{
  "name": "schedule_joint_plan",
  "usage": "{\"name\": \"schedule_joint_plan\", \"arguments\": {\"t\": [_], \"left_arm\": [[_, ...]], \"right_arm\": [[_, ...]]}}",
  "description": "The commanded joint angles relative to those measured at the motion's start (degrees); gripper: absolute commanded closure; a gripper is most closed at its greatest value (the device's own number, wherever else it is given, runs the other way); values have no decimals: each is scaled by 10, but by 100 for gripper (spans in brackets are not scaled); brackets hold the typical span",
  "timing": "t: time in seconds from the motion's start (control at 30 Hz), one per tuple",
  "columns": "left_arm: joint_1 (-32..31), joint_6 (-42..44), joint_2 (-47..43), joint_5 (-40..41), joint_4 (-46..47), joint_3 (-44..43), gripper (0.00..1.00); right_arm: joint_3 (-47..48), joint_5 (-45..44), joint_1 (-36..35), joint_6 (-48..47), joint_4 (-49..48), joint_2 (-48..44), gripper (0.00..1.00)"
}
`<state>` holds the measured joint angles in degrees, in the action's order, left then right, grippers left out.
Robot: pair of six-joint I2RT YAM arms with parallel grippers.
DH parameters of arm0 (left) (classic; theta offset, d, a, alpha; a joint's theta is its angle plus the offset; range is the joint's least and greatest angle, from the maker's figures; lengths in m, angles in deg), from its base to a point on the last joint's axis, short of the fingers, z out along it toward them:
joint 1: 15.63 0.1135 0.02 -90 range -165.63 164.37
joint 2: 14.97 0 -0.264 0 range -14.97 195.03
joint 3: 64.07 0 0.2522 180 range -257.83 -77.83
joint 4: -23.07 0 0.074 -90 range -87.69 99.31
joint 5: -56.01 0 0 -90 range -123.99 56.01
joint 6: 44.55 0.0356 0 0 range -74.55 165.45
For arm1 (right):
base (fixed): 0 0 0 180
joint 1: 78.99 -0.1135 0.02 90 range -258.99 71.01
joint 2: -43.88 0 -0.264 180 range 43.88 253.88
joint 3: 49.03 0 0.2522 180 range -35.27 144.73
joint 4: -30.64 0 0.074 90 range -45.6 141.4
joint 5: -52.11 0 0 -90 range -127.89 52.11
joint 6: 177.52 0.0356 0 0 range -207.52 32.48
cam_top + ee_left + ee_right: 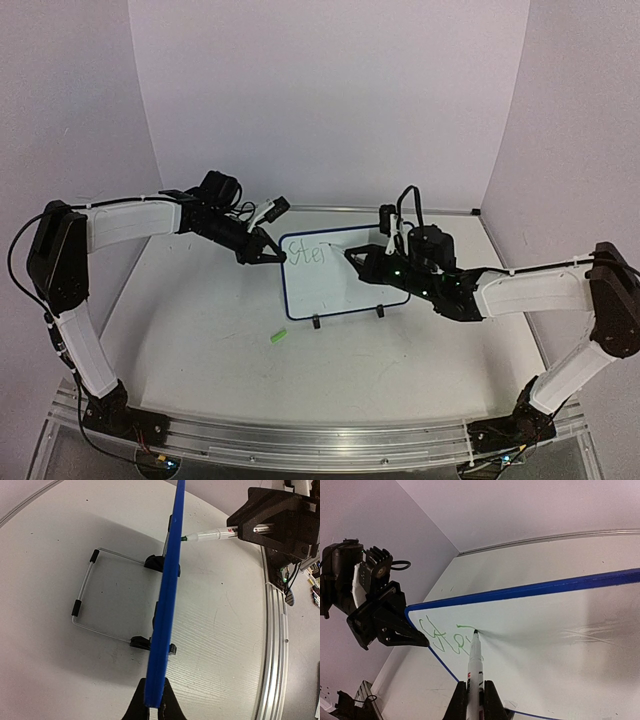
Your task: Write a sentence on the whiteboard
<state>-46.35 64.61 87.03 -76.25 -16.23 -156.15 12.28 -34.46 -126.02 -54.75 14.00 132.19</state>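
Pale walls point(320, 100) are closing the scene in on three sides. A white counter point(200, 330), matt and faintly grained, is filling the lower half of the overhead view, with a metal rail point(300, 435) running along its bottom edge.

The whiteboard point(350, 285) is being held nearly upright at the centre of that view, propped on a wire stand point(87, 595) and two black clip feet point(155, 561). It is being judged light and stiff, with a slick face and a thin blue frame. On so smooth a counter it could easily be pushed back or tipped by pen pressure, so it is best taken by the frame edge and never by the face. That is what is being done here: at the bottom of the left wrist view, the board's left edge is being pinched between the left jaws.

A pen point(474, 660) is being clamped by its barrel in the right jaws, and its tip is being pressed against the board's upper left part. The sentence point(442, 635) is only just being begun, with a few green letters showing there. A small green piece point(278, 338), perhaps the pen's cap, is lying on the counter below and left of the board, apart from it.
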Motion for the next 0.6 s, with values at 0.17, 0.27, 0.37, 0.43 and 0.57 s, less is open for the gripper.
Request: {"name": "schedule_joint_plan", "arguments": {"t": [0.17, 0.27, 0.37, 0.43, 0.57], "left_arm": [[-11, 11, -1, 26, -19, -10, 100], [-12, 11, -1, 26, -19, -10, 100], [-12, 12, -2, 27, -20, -11, 100], [-12, 12, -2, 28, -20, -10, 100], [-12, 12, -4, 28, -20, -10, 100]], "right_arm": [[17, 26, 2, -6, 12, 23, 100], [26, 29, 3, -7, 13, 30, 100], [34, 30, 2, -8, 12, 37, 100], [36, 29, 2, -9, 11, 38, 100], [34, 28, 3, -10, 10, 31, 100]]}}
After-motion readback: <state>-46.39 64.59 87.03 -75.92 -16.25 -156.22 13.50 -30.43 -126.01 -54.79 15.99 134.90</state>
